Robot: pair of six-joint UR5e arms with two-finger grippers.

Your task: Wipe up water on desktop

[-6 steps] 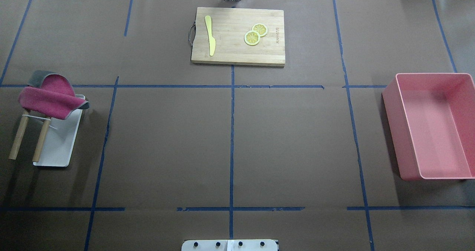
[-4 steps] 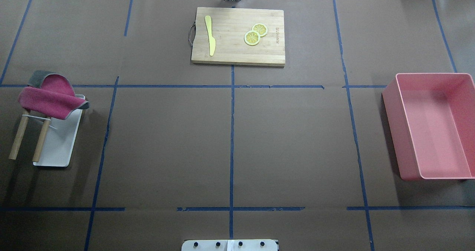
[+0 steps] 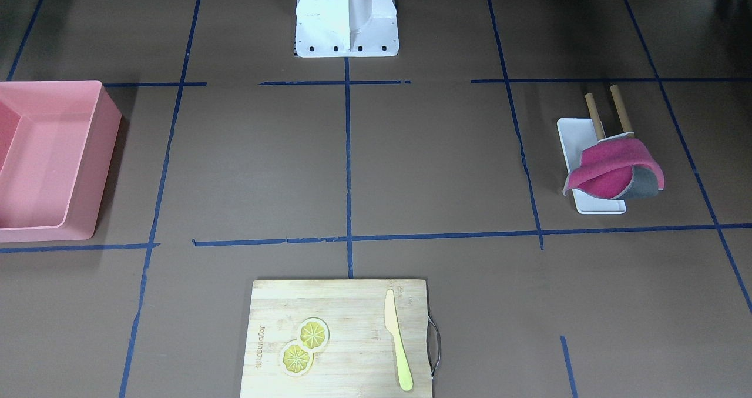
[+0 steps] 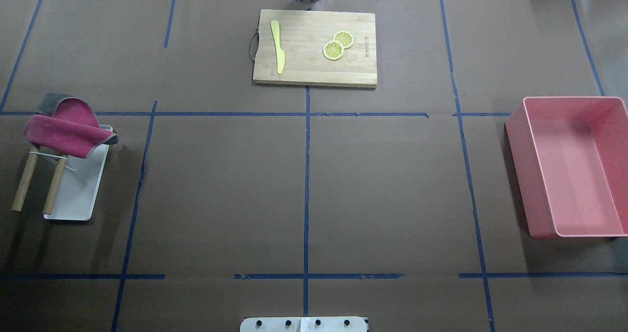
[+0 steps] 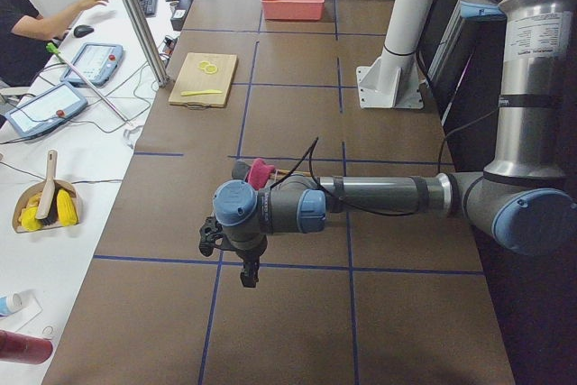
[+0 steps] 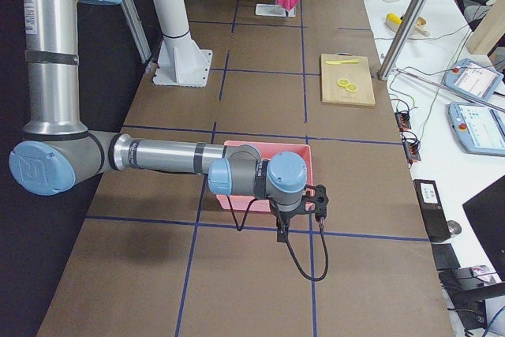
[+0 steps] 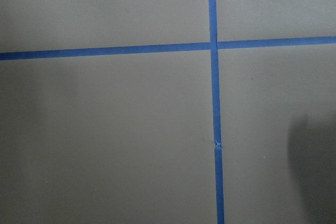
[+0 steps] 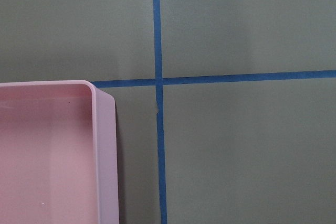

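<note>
The dark-brown desktop [image 4: 221, 190] with blue tape lines fills the overhead view; I see no water on it. A red and grey cloth [image 4: 64, 131] hangs over a wooden rack [image 4: 54, 185] at the left; it also shows in the front view [image 3: 611, 169]. My left gripper [image 5: 246, 275] shows only in the exterior left view, hanging above the desktop beyond the cloth; it is open. My right gripper [image 6: 282, 234] shows only in the exterior right view, beside the pink bin; it is open. The wrist views show no fingers.
A white tray [image 4: 78, 194] lies under the rack. A pink bin [image 4: 520, 175] stands at the right edge. A bamboo cutting board [image 4: 304, 67] at the back middle holds a yellow knife [image 4: 278, 47] and two lemon slices [image 4: 333, 50]. The robot base [image 3: 346, 16] is at the near edge.
</note>
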